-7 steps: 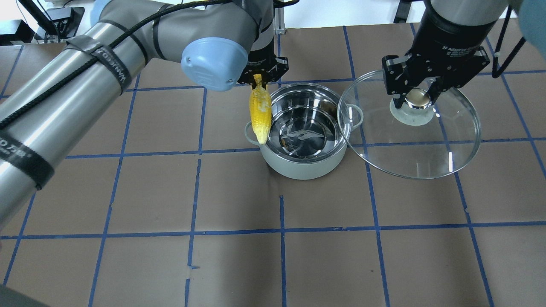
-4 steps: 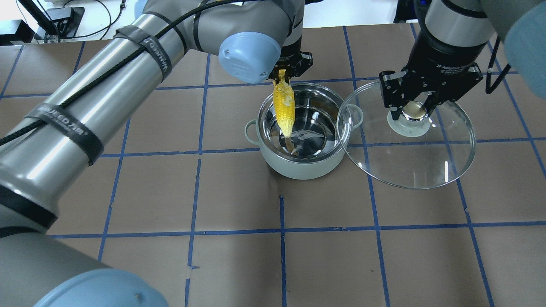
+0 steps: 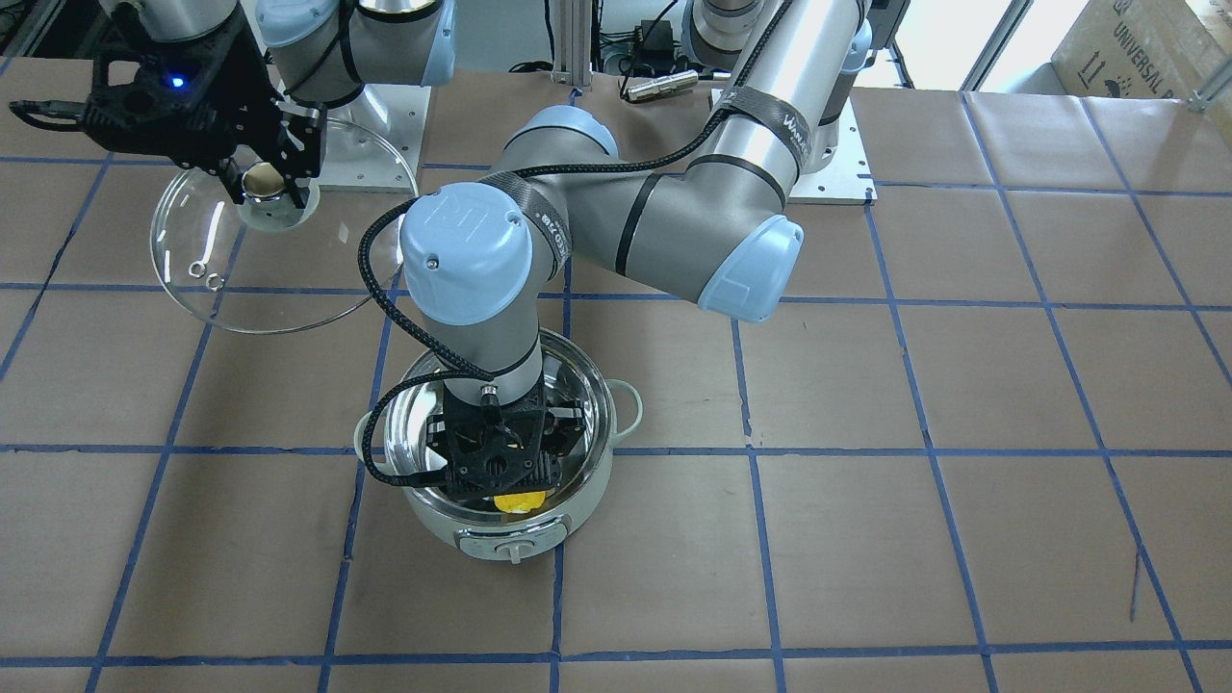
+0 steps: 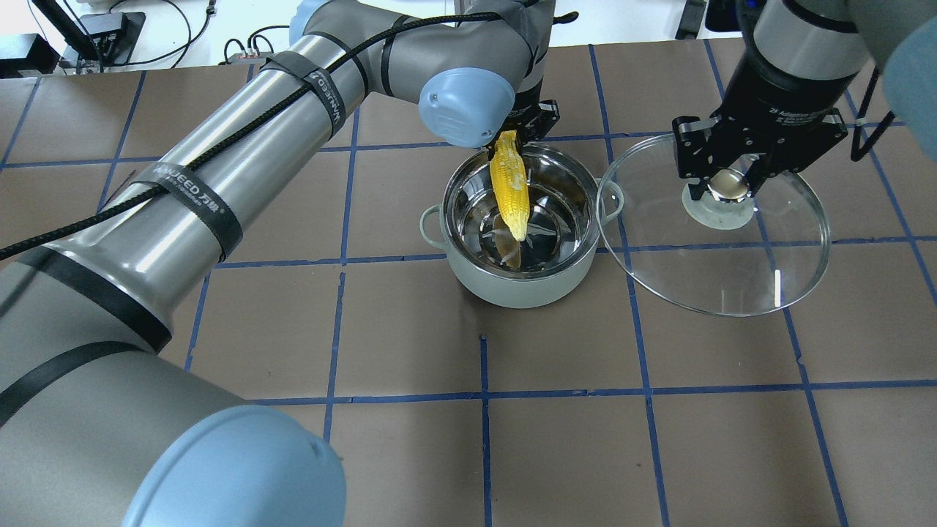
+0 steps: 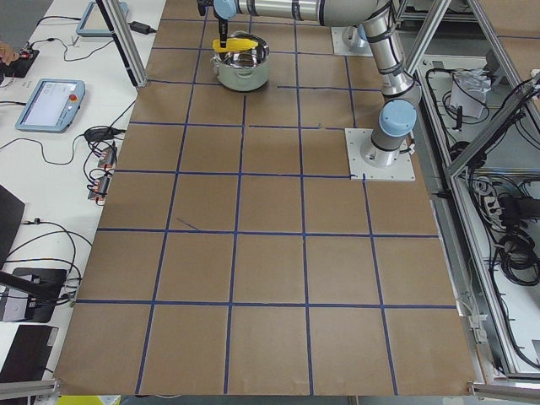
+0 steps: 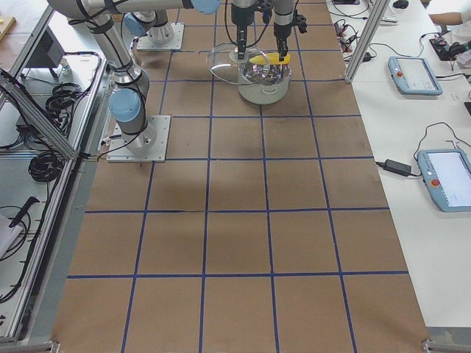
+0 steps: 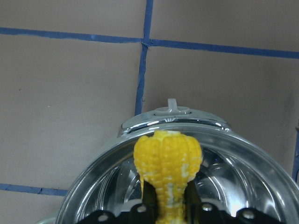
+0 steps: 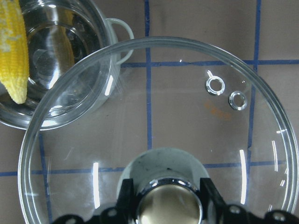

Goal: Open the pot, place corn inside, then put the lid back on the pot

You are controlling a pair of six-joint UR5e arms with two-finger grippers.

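The pale mint pot (image 4: 521,282) stands open at the table's middle, steel inside showing; it also shows in the front view (image 3: 587,481). My left gripper (image 4: 512,139) is shut on the thick end of the yellow corn (image 4: 510,192), which hangs tip-down over the pot's open mouth. In the left wrist view the corn (image 7: 168,161) sits between the fingers above the pot rim (image 7: 173,122). My right gripper (image 4: 726,184) is shut on the knob of the clear glass lid (image 4: 732,278), held in the air to the right of the pot. The lid also shows in the right wrist view (image 8: 187,116).
Brown paper with blue tape grid lines (image 4: 483,395) covers the table. My left arm's forearm (image 4: 219,197) stretches across the left half toward the pot. The lid's edge comes close to the pot's right handle (image 4: 613,197).
My left gripper has carried the corn rightward from beside the pot's left rim to over its opening. My right gripper with the lid has shifted slightly right.
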